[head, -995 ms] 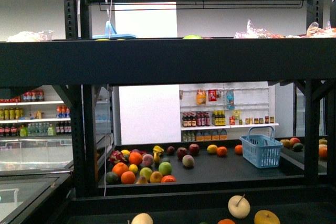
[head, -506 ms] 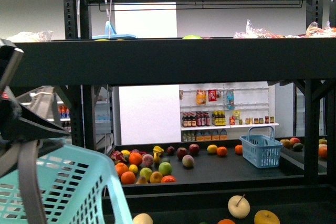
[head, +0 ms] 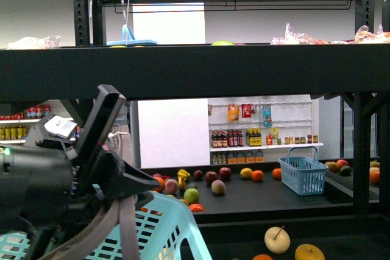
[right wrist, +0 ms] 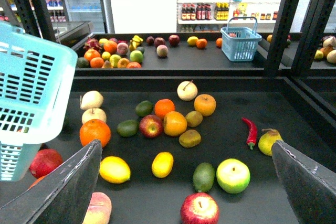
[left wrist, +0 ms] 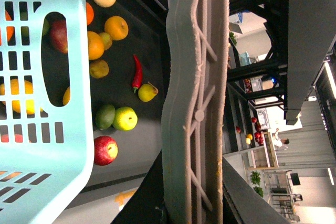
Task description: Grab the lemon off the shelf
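Lemon (right wrist: 115, 169), pale yellow, lies on the black metal shelf (right wrist: 231, 103) deck, just beside a yellow oblong fruit (right wrist: 163, 164). Right end effector (right wrist: 185, 145) released. Left end effector (left wrist: 194, 192), at seven o'clock in front view, is grasping the grey handle (left wrist: 194, 77) of a light-blue plastic basket (right wrist: 31, 87).

No legible txt; bottle labels (head: 236, 138) too small.

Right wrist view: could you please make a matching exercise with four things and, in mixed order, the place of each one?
Things:
1 chili pepper
2 small blue basket
3 green apple
4 large light-blue basket

Places:
a on the far deck
b next to the pear
c beside a dark green oval fruit
d held up above the near deck

Pairs: 1-b, 2-a, 3-c, 4-d
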`<state>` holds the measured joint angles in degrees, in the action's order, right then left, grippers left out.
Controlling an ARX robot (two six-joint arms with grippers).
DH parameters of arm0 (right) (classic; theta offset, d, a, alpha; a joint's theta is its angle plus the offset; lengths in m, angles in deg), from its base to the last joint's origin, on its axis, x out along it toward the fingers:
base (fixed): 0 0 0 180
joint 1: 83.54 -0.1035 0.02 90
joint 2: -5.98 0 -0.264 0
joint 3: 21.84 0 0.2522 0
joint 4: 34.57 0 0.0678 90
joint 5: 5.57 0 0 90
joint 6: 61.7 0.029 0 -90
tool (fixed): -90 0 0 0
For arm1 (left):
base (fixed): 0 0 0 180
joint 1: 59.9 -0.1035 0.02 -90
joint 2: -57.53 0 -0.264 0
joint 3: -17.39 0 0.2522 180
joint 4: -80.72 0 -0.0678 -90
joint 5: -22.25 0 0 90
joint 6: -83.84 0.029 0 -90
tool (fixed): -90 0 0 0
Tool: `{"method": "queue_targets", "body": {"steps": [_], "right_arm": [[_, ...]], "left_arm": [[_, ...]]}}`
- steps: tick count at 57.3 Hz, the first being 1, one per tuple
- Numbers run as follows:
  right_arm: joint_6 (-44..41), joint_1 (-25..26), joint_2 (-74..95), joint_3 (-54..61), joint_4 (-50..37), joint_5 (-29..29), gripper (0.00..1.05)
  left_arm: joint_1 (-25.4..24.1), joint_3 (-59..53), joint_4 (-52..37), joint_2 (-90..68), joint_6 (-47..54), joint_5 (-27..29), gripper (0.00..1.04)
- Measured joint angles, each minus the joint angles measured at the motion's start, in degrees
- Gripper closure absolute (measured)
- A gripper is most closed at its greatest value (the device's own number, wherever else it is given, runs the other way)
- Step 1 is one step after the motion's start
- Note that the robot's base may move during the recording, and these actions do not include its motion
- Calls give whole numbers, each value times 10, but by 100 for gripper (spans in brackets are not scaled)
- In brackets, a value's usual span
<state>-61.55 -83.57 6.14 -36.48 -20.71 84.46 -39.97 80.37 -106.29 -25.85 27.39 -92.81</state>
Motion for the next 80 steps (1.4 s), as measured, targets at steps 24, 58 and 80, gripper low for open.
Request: {"method": "queue_targets", "body": {"steps": [24, 58, 80], "right_arm": [[0, 0, 0, 0, 0, 0, 7], [16, 77, 679, -212, -346, 93, 7], [24, 35, 1182, -595, -221, 76, 7]], "left_arm": [[50, 36, -33, -60, -18, 24, 92], [54, 40, -38, -66, -13, 33, 92], [55, 41, -38, -67, -12, 32, 93]]}}
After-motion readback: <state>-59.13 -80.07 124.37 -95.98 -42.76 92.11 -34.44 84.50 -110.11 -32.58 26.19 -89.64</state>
